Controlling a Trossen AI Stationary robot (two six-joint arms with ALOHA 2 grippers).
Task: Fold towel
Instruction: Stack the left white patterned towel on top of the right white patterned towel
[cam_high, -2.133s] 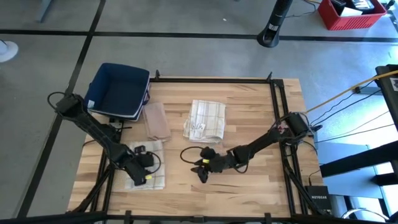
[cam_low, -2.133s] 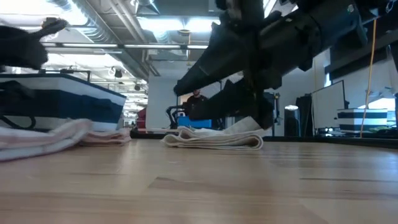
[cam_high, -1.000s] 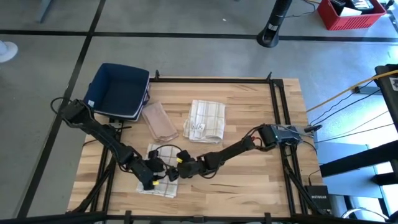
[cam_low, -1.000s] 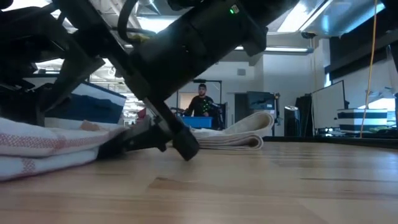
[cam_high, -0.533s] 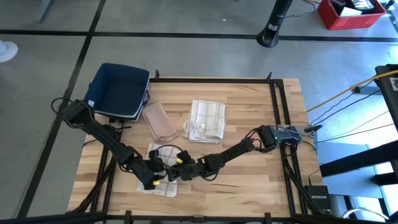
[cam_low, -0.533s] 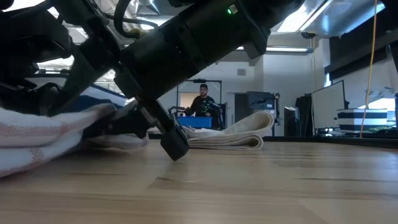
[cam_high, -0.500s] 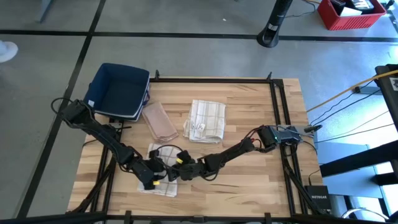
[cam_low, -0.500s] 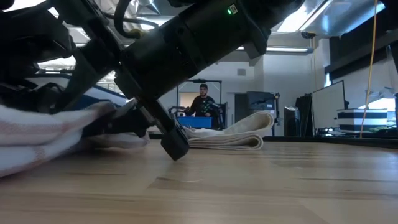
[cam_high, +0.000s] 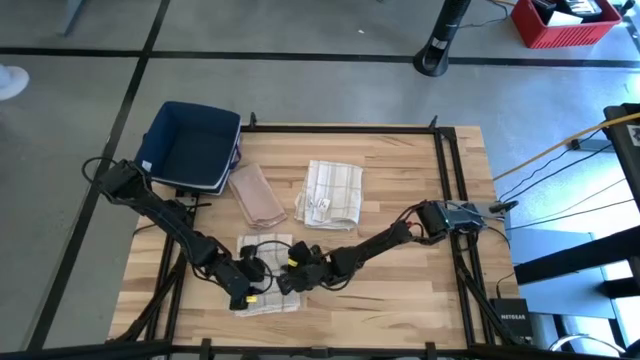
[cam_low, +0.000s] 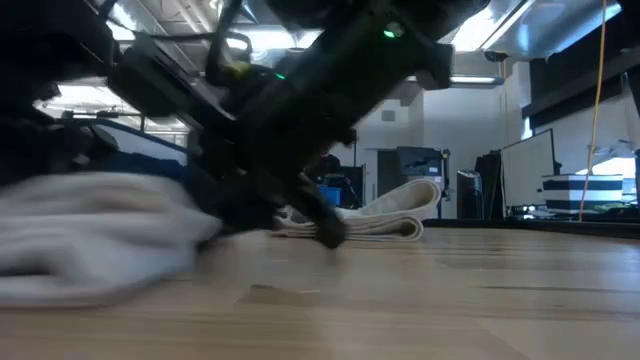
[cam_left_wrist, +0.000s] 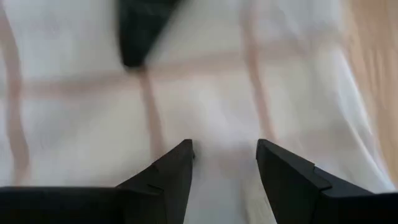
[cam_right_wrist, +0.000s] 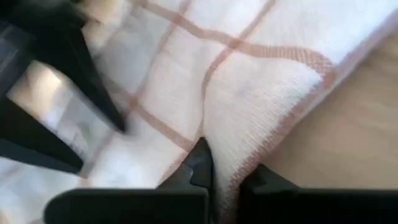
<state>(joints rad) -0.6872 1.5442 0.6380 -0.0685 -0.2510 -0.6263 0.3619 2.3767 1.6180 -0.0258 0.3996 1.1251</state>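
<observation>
Right gripper (cam_high: 291, 282) pinching towel (cam_high: 268, 298) edge, fingers nearly pressed together. Left gripper (cam_high: 243, 292) spread, over same towel (contact unclear). Towel at table (cam_high: 400, 300) front-left. Second towel (cam_high: 331, 192) folded, mid-table.

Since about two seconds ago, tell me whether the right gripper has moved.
Yes. The right gripper has moved left and down, from below the folded cream towel onto the checked towel.

Blurred checked towel (cam_left_wrist: 205, 106), left tool (cam_left_wrist: 224, 158) apart above it
</observation>
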